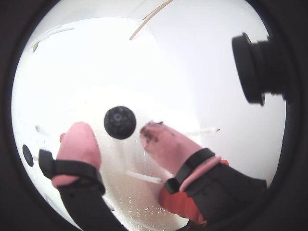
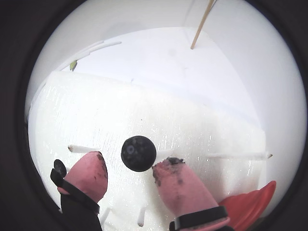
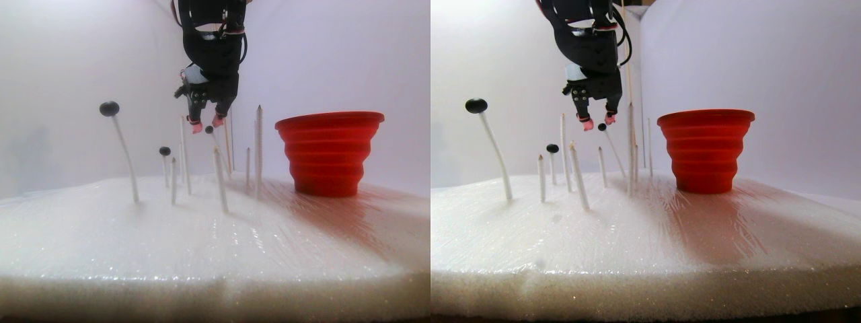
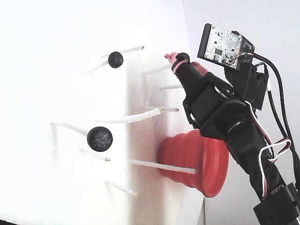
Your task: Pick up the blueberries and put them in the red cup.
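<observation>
A matte black-blue blueberry (image 1: pixel 120 122) (image 2: pixel 138 153) sits on the tip of a white stick, right between and just below my pink fingertips. My gripper (image 1: pixel 118 132) (image 2: pixel 130 163) (image 3: pixel 205 122) is open and straddles it; whether the right pad touches it I cannot tell. Two more blueberries (image 3: pixel 109 108) (image 3: pixel 165 151) stand on sticks further left in the stereo pair view, the larger one (image 4: pixel 99 138) nearest the camera. The red cup (image 3: pixel 329 155) (image 4: pixel 197 161) stands upright on the foam to the right, its rim (image 2: pixel 250 204) showing at a wrist view's lower right.
Several thin white pointed sticks (image 3: pixel 258 148) rise from the white foam slab (image 3: pixel 202 249) around the gripper and beside the cup. A second camera lens (image 1: pixel 260 67) juts in at the upper right. White walls enclose the back.
</observation>
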### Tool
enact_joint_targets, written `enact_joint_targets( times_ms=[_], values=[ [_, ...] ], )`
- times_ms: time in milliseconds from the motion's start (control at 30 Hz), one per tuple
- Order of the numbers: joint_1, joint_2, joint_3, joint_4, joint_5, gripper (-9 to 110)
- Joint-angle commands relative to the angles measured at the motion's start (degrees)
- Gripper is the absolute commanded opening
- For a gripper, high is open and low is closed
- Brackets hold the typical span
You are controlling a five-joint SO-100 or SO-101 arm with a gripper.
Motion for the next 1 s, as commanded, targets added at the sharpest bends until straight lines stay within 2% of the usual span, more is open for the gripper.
enact_joint_targets(
  times_ms=[0, 967],
  values=[
    [-0.8, 1.1, -6.8, -2.0, -0.7, 19],
    [0.1, -4.6, -10.0, -5.4, -1.7, 15]
  ],
)
